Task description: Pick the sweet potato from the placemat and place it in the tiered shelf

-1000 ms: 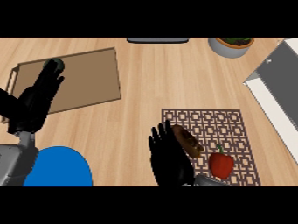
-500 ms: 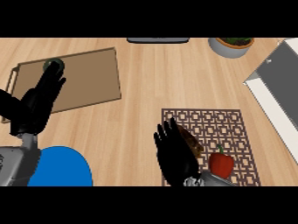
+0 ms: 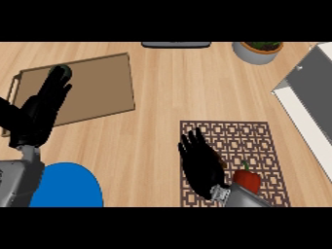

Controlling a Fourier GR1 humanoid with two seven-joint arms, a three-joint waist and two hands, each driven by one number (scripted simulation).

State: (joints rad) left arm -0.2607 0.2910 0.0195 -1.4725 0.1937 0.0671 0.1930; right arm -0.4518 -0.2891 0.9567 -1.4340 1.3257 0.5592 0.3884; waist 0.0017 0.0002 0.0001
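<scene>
At the kitchen counter [image 3: 168, 97], my right hand [image 3: 201, 165] hovers over the left part of the patterned placemat [image 3: 236, 136]. Its fingers [image 3: 191, 143] are straight and slightly spread, holding nothing I can see. Only a sliver of the sweet potato shows at the hand's right edge; I judge it sits on the placemat beneath that palm. A red pepper [image 3: 246, 180] lies just beside the wrist. My left hand [image 3: 35, 114] rests open at the view's left, over a brown board [image 3: 100, 85]. I take this as the reaching step, with the grasp not yet made. The next move calls for curling the fingers round the sweet potato without catching the pepper, then lifting and carrying it right to the tiered shelf [image 3: 319, 92].
</scene>
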